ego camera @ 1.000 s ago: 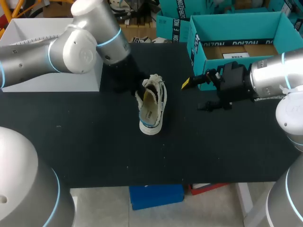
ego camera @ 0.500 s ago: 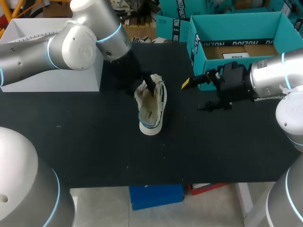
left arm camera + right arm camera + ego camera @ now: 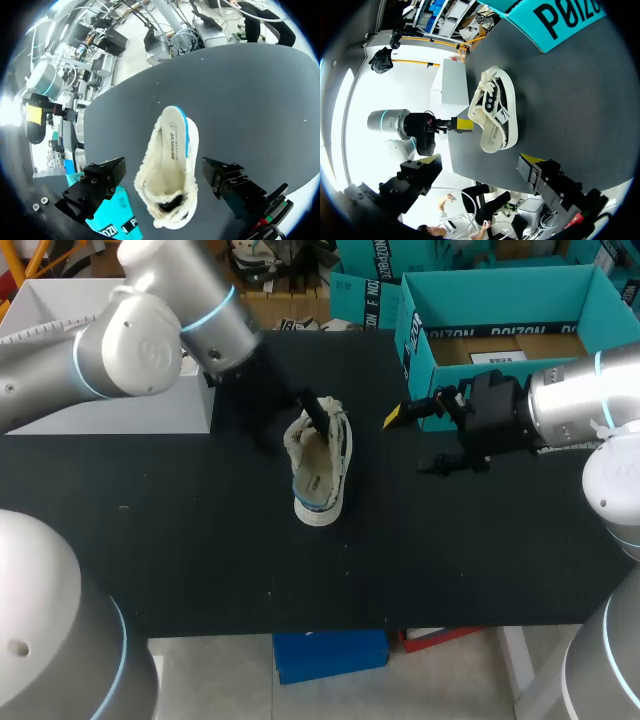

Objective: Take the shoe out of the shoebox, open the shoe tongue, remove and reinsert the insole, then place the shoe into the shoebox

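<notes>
A white sneaker [image 3: 321, 468] with a fleecy lining stands upright on the black table [image 3: 200, 540], near its middle. My left gripper [image 3: 306, 420] hovers over the shoe's toe end, open; in the left wrist view the sneaker [image 3: 172, 165] lies between and beyond its spread fingers [image 3: 96, 188], untouched. My right gripper [image 3: 410, 443] is open and empty to the right of the shoe, in front of the teal shoebox [image 3: 500, 315]. In the right wrist view the sneaker [image 3: 496, 112] lies ahead of the right gripper [image 3: 479, 162], with the left gripper's yellow tip [image 3: 464, 124] beside it.
A large white box [image 3: 110, 350] stands at the table's back left, behind my left arm. The open teal shoebox at the back right holds brown card. Bare black tabletop stretches in front of the shoe to the near edge.
My left gripper has opened, let go of the shoe's tongue, and its arm has drawn back up and to the left. The shoe and right arm have stayed put.
</notes>
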`<control>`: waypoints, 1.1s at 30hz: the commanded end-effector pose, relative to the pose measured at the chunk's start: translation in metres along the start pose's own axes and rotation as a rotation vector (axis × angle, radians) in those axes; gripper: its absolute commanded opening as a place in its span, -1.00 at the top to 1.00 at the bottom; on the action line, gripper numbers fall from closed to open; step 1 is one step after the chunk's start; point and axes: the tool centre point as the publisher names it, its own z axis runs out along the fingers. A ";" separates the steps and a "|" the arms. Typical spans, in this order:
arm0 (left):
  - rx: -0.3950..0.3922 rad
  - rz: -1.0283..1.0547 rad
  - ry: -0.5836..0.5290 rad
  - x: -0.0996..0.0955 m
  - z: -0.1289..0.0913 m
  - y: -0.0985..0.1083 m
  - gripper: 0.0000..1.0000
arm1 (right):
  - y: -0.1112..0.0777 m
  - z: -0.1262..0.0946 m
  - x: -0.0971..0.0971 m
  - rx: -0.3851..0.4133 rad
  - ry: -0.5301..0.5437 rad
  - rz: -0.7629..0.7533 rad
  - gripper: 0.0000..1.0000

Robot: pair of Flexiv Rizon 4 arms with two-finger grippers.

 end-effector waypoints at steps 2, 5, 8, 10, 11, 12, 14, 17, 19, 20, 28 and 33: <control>-0.041 -0.072 -0.114 0.019 0.011 -0.020 -1.00 | 0.000 0.001 0.001 0.000 -0.001 0.001 -1.00; -0.034 -0.112 -0.148 0.025 0.018 -0.027 -1.00 | 0.000 0.001 0.001 0.000 -0.001 0.001 -1.00; -0.027 -0.148 -0.188 0.028 0.022 -0.032 -1.00 | 0.000 0.001 0.001 0.000 -0.001 0.001 -1.00; -0.023 -0.166 -0.208 0.029 0.025 -0.035 -1.00 | 0.000 0.001 0.001 0.000 -0.001 0.001 -1.00; -0.020 -0.173 -0.215 0.029 0.027 -0.036 -1.00 | 0.000 0.001 0.001 0.000 -0.001 0.001 -1.00; -0.017 -0.179 -0.220 0.030 0.030 -0.037 -1.00 | 0.000 0.001 0.001 0.000 -0.001 0.001 -1.00; -0.014 -0.186 -0.225 0.031 0.034 -0.038 -1.00 | 0.000 0.001 0.001 0.000 -0.001 0.001 -1.00; -0.014 -0.207 -0.248 0.030 0.041 -0.037 -0.84 | 0.000 0.001 0.001 0.000 -0.001 0.001 -1.00; -0.020 -0.226 -0.272 0.031 0.046 -0.035 -0.74 | 0.000 0.001 0.001 0.000 -0.001 0.001 -1.00; -0.023 -0.233 -0.278 0.031 0.049 -0.033 -0.47 | 0.000 0.001 0.001 0.000 -0.001 0.001 -1.00; -0.041 -0.254 -0.324 0.028 0.057 -0.022 0.33 | 0.000 0.001 0.001 0.000 -0.001 0.001 -1.00; -0.042 -0.262 -0.336 0.025 0.057 -0.022 0.47 | 0.000 0.001 0.001 0.000 -0.001 0.001 -1.00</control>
